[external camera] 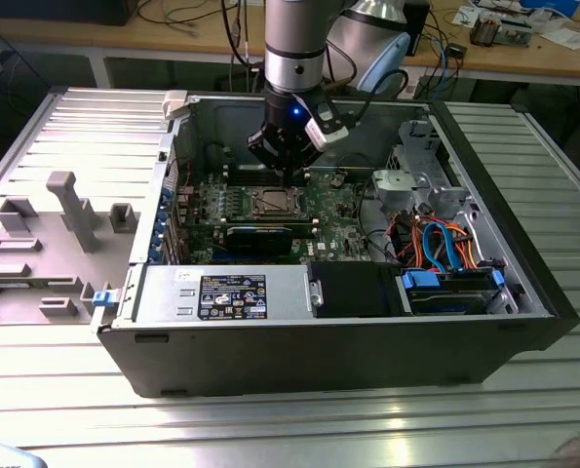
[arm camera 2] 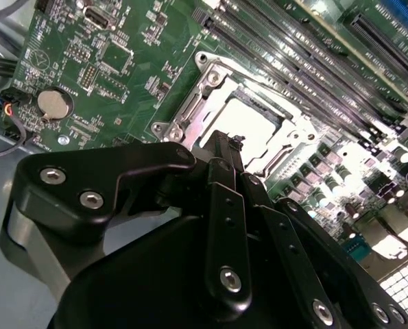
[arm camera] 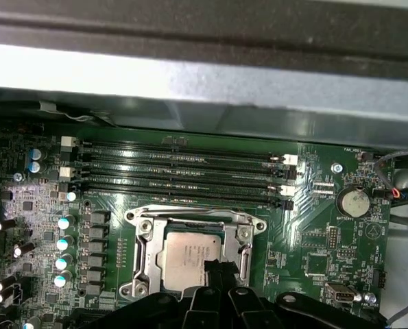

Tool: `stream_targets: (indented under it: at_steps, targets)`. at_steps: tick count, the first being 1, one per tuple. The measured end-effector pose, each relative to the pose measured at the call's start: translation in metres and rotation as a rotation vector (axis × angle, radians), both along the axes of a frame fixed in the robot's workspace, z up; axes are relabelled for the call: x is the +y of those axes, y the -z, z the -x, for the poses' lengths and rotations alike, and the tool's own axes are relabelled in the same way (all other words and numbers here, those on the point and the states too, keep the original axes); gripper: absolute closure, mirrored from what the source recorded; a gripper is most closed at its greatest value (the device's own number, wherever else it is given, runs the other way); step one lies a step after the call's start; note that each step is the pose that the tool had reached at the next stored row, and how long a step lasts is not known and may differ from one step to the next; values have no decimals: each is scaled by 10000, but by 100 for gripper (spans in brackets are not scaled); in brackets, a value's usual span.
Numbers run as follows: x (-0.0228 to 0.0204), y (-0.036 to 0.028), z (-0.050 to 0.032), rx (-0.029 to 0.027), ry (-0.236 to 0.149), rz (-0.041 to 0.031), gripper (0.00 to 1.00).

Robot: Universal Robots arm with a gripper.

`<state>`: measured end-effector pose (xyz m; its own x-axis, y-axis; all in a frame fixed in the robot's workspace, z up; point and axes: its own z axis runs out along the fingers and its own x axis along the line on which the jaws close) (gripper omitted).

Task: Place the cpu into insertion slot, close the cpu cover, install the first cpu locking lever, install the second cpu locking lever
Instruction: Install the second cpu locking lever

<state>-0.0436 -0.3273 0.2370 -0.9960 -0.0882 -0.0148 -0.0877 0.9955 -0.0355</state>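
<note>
The cpu (arm camera: 183, 257) lies flat in the insertion slot (arm camera: 140, 288) of the green motherboard (arm camera: 313, 253), its silvery top showing. The cpu cover (arm camera: 143, 245), a silvery frame, lies down around it. My gripper (arm camera: 214, 269) hangs just above one edge of the cpu, its black fingers (arm camera 2: 225, 205) pressed together with nothing between them. In the second wrist view the fingertips (arm camera 2: 222, 142) sit over the cover's rim (arm camera 2: 205, 88), with the bright cpu (arm camera 2: 253, 118) beyond. In the exterior view the gripper (external camera: 286, 175) stands over the socket (external camera: 275, 204) inside the open case.
Long memory slots (arm camera: 183, 171) run beside the socket, and a coin battery (arm camera: 355, 202) sits near them. A black card (external camera: 260, 237) and a power supply (external camera: 221, 292) lie toward the case front. Blue and orange cables (external camera: 445, 244) fill the exterior view's right.
</note>
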Motion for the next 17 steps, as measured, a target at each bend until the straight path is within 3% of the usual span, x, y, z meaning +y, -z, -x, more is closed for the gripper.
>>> stream_targets:
  at_steps: [17]
  targets:
    - [-259,2,0,0,0,0,89]
